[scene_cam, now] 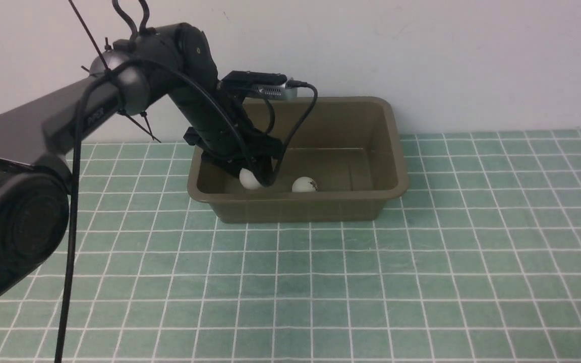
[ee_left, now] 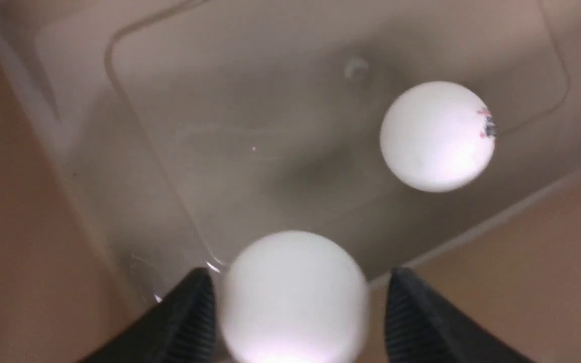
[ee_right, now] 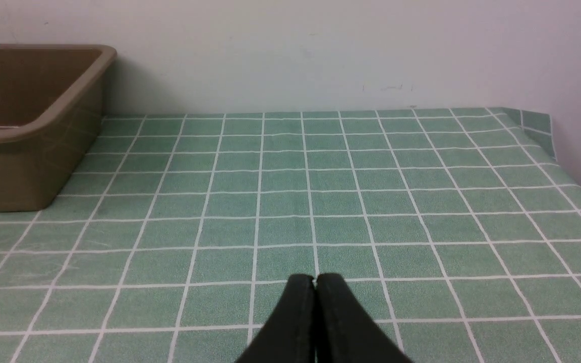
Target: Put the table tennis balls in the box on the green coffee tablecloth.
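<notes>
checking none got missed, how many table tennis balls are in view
2. One table tennis ball is between the left gripper's fingers, inside the box; the other ball lies on the box floor. The arm could hide more.

**Left arm in box, ball at gripper**

Box (scene_cam: 295,205) sits on green grid cloth (scene_cam: 442,282), near wall (scene_cam: 472,60). Left arm (scene_cam: 202,108) angles down over box's left part, gripper (scene_cam: 265,179) inside. One white ball (scene_cam: 249,179) at the fingers, partly hidden; grip can't be confirmed from here. Second ball (scene_cam: 304,184), dark mark showing, in box just to the right, partly behind front rim. Black cable (scene_cam: 72,227) loops along the arm and hangs in the foreground.
</notes>
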Robot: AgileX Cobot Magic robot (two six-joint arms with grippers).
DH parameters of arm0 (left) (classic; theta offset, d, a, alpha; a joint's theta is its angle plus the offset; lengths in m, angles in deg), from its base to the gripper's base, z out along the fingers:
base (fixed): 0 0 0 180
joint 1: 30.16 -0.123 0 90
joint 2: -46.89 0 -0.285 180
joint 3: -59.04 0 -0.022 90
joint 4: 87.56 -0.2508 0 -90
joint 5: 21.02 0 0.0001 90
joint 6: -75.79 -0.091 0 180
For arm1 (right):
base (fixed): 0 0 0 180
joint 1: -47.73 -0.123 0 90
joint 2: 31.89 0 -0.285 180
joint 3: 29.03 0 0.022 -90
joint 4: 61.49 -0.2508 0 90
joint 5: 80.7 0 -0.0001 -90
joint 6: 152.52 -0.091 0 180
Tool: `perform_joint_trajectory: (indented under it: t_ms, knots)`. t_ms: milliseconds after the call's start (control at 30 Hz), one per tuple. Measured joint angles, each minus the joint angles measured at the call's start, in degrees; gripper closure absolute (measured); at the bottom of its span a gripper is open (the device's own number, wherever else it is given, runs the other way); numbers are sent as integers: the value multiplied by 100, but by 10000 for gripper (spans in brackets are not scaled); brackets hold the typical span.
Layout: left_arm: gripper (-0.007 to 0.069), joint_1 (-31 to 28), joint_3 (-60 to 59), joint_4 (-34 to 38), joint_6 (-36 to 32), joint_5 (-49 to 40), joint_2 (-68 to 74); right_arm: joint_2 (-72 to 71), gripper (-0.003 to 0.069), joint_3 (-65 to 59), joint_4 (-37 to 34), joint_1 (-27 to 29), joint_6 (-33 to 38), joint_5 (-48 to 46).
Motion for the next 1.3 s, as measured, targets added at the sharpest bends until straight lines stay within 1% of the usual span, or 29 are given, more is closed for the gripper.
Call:
perform_joint_trajectory:
  t_ms: [67, 167, 267, 333, 500, 567, 600, 700, 867, 967, 1067, 1200, 1267, 1300]
  knots:
    - [176, 0, 0, 13, -7, 76, 12, 0, 675, 0, 0, 0, 0, 0]
    - [153, 0, 11, 152, -7, 84, 13, 0, 675, 0, 0, 0, 0, 0]
    - [158, 0, 11, 241, -7, 45, 13, 0, 675, 0, 0, 0, 0, 0]
    - [192, 0, 44, 281, -7, -55, -33, 0, 675, 0, 0, 0, 0, 0]
    - [349, 0, 50, 281, -7, -168, -380, 0, 675, 0, 0, 0, 0, 0]
    - [515, 0, 50, 271, -136, -208, -940, 0, 675, 0, 0, 0, 0, 0]
    - [561, 0, 50, 271, -246, -221, -1166, 0, 675, 0, 0, 0, 0, 0]
    - [620, 0, 50, 310, -558, -227, -1943, 0, 675, 0, 0, 0, 0, 0]
    - [629, 110, -16, 383, -800, -182, -3457, 0, 675, 0, 0, 0, 0, 0]
    - [629, 212, -583, 431, -837, 136, -4408, 0, 675, 0, 0, 0, 0, 0]
    - [629, 224, -1250, 431, -857, 477, -4993, 0, 675, 0, 0, 0, 0, 0]
    - [629, 224, -2415, 391, -859, 1155, -5785, 0, 675, 0, 0, 0, 0, 0]
    - [629, 224, -3456, 383, -879, 1749, -6366, 0, 675, 0, 0, 0, 0, 0]
    - [629, 224, -4102, 378, -885, 2241, -6772, 0, 675, 0, 0, 0, 0, 0]
